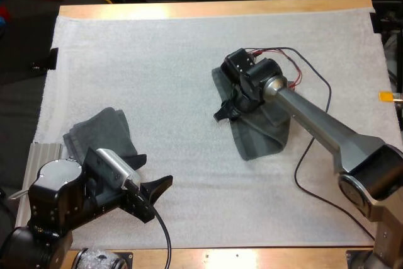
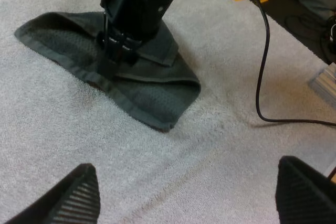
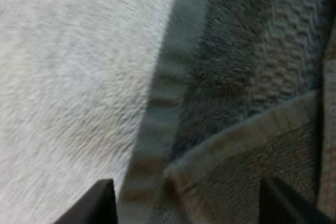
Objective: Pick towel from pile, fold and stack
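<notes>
White mat (image 1: 157, 61), wooden table: a folded towel (image 1: 104, 131) beside my left gripper (image 1: 160, 198) (fingers apart, idle), then a half-folded towel (image 1: 261, 138) under my right gripper (image 1: 225, 110), fingers spread over its hem. Mid-fold, I judge; next, pinch that hem.

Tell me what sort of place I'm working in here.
Probably a robotics lab workbench: wooden table, white mat, a dark towel mid-mat and a folded towel by the mat's left edge.
</notes>
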You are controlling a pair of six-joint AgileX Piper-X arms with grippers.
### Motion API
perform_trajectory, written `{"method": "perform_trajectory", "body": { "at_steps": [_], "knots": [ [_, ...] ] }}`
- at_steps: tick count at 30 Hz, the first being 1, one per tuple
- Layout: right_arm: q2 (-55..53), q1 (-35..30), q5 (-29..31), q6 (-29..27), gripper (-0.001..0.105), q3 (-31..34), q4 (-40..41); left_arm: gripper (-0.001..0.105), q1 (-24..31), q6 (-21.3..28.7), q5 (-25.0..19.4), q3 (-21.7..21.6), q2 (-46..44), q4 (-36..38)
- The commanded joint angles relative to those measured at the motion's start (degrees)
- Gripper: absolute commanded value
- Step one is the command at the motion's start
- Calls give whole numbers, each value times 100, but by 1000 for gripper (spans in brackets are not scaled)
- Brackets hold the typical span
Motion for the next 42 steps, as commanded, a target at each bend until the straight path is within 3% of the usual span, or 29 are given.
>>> {"method": "perform_trajectory", "body": {
  "at_steps": [1, 25, 32, 40, 42],
  "knots": [
    [7, -20, 49, 36, 52, -41, -42, 68, -29, -42, 42, -38, -2, 23],
    [411, -205, 259, 799, 52, -41, -128, 68, -29, -18, 42, -38, -2, 23],
    [411, -257, 52, 799, 34, -41, -115, 68, -29, -18, 42, -38, -2, 23],
    [411, -257, 16, 799, 31, -41, -115, 68, -29, -13, 42, -38, -2, 23],
    [411, -257, 16, 799, 21, -41, -115, 68, -29, -13, 42, -38, -2, 23]
  ]
}}
